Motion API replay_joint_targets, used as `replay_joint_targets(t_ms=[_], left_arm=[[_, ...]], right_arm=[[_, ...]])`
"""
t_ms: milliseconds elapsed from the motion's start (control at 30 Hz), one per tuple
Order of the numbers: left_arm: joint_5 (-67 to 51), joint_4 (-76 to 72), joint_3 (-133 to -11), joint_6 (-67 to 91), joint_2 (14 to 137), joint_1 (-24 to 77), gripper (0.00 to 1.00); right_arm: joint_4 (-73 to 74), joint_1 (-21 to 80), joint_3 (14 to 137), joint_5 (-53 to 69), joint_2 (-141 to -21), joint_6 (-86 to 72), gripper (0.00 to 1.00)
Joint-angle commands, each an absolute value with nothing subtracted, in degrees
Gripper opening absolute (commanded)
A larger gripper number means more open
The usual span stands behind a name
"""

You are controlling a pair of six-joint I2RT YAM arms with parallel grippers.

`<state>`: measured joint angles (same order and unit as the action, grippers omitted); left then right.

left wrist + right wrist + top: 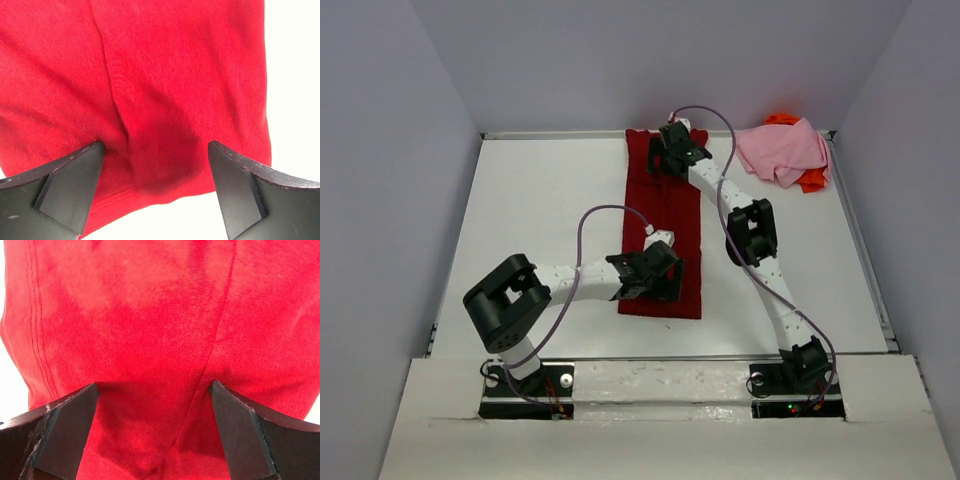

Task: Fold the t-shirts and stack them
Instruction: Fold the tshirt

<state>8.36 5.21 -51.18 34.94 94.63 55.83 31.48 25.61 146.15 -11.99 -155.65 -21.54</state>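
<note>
A dark red t-shirt (pixel 665 215) lies on the white table as a long narrow strip running from near to far. My left gripper (pixel 655 278) hangs open over its near end, and the hem (pixel 125 195) shows between the wide-apart fingers (pixel 70 190). My right gripper (pixel 665 155) stands open over the far end, with red cloth (pixel 150 340) filling its view and nothing pinched between its fingers (pixel 240 430). A light pink t-shirt (pixel 782 150) lies crumpled at the back right. It rests on a bright orange t-shirt (pixel 810 181), which is mostly covered.
The white table (pixel 540 220) is bounded by grey walls at the left, right and back. A raised rim (pixel 860 240) runs along its right edge. Purple cables loop over both arms. Both arm bases sit on the near ledge.
</note>
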Motion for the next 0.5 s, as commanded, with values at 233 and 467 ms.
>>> replay_joint_targets(t_ms=[233,467], left_arm=[[-1.76,14.24,-48.08,52.82,96.86,63.63,0.98],[2.36,15.73,-44.39,56.51,92.29,63.63,0.98]], right_arm=[[27.25,30.06,143.62,-13.09,-154.34,-18.28,1.00],[27.42,30.06,141.08,-18.10,-152.93,-16.70,1.00]])
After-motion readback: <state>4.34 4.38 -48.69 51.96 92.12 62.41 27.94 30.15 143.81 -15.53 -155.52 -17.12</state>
